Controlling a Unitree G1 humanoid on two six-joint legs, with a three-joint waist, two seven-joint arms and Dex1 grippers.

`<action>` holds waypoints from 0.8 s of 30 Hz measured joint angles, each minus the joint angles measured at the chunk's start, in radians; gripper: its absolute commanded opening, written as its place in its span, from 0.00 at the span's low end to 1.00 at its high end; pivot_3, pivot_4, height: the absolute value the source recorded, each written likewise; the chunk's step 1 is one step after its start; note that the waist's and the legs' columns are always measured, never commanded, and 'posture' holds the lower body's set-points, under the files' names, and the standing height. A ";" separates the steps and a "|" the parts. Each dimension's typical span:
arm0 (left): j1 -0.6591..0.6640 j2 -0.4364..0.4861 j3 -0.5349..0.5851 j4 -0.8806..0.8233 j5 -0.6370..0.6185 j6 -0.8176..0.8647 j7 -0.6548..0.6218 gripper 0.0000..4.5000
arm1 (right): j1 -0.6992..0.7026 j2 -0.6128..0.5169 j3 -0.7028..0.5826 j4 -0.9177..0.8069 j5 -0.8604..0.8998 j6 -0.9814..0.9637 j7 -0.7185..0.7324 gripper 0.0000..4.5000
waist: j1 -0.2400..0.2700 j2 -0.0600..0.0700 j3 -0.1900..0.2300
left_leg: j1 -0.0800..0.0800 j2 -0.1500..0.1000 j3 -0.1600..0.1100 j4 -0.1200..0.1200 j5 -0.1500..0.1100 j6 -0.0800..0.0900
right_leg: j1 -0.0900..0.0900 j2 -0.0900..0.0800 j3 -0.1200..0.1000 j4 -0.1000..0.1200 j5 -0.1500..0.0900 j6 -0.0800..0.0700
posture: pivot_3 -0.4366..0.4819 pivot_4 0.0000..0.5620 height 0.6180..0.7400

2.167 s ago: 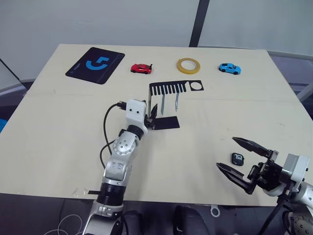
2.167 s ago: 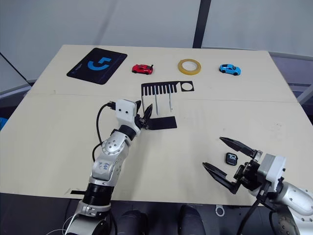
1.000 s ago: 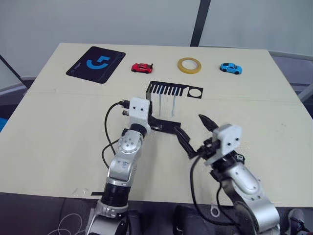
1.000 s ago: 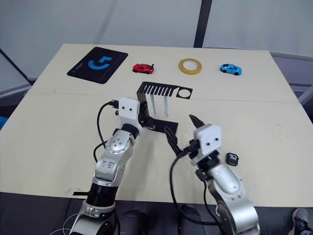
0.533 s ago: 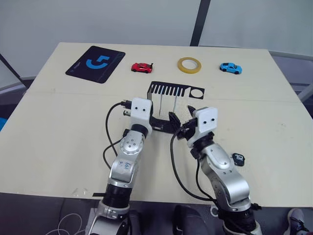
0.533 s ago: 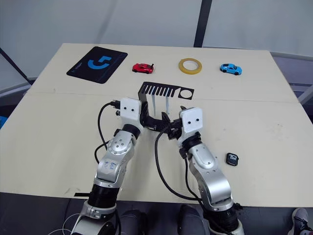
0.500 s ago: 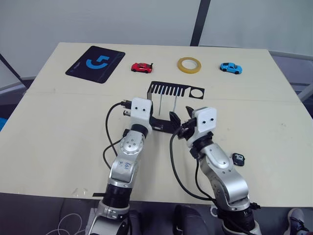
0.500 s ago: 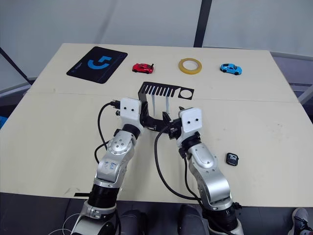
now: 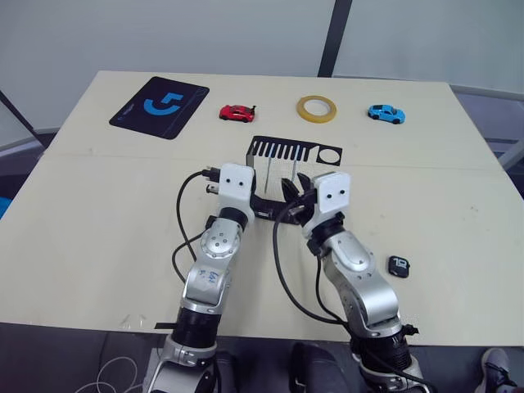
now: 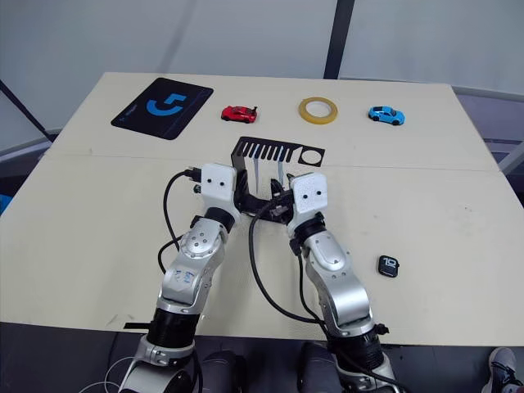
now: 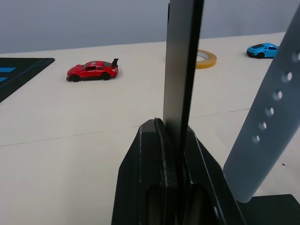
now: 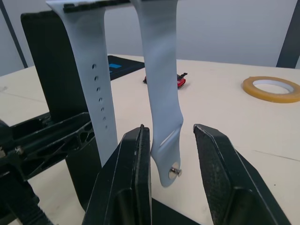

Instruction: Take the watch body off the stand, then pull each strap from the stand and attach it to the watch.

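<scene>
Watch body [image 9: 398, 266] is already off, lying on the table [image 9: 98, 229] near right. Both straps [image 12: 159, 89] still hang from the stand [image 9: 293, 151]. My right gripper [image 12: 171, 154] just swung in from the watch, jaws open around the pin strap's tip. Left gripper [image 11: 169, 154] is clamped on the stand's upright. Next: close, pull.

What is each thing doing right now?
Watch: off the stand, lying on the table.
Stand: upright, upright plate pinched by the left hand.
Straps: both hanging from the stand.
Right hand: open around one strap's end.
</scene>
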 measured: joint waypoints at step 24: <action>0.000 0.000 0.000 -0.002 0.000 0.000 -0.001 0.00 | 0.000 -0.043 0.038 -0.007 -0.089 -0.106 0.035 0.01 | 0.000 0.000 0.000 | -0.003 0.000 -0.001 0.000 0.000 0.000 | -0.001 0.000 -0.001 0.000 0.000 0.000 | 0.48 0.27 0.97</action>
